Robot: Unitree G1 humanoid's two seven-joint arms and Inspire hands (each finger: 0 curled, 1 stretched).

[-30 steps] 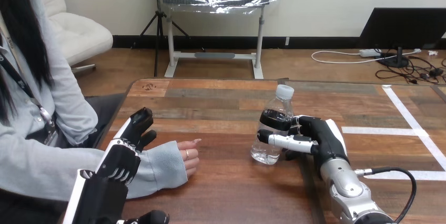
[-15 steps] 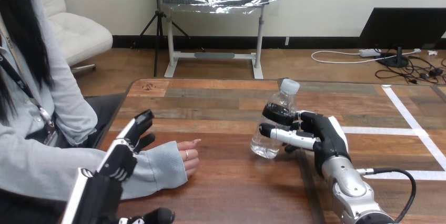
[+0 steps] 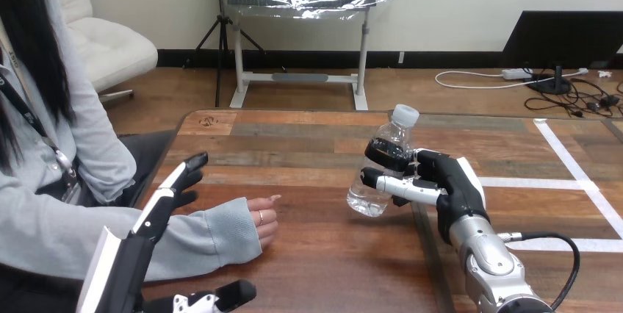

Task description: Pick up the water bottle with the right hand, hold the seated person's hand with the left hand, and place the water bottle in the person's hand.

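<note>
Nearby, hovering left hand [image 3: 158, 210], fingers straight and released, by person's sleeve [image 3: 220, 236]; not yet holding person's hand [image 3: 262, 219], resting curled on table [image 3: 323, 254]. Farther right, clasping water bottle [image 3: 369, 197] in right hand [image 3: 452, 181], tilted, seemingly lifted: pickup judged done. Remaining: hand-hold, then handover. Count: one water bottle, one person's hand, two robot hands.

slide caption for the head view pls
Right hand grips a tilted water bottle; left hand open near the person's hand.

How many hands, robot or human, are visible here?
3: black-and-white left hand by the person's sleeve; right hand gripping clear plastic water bottle; person's hand resting on wooden table. Another may be hidden.
</note>
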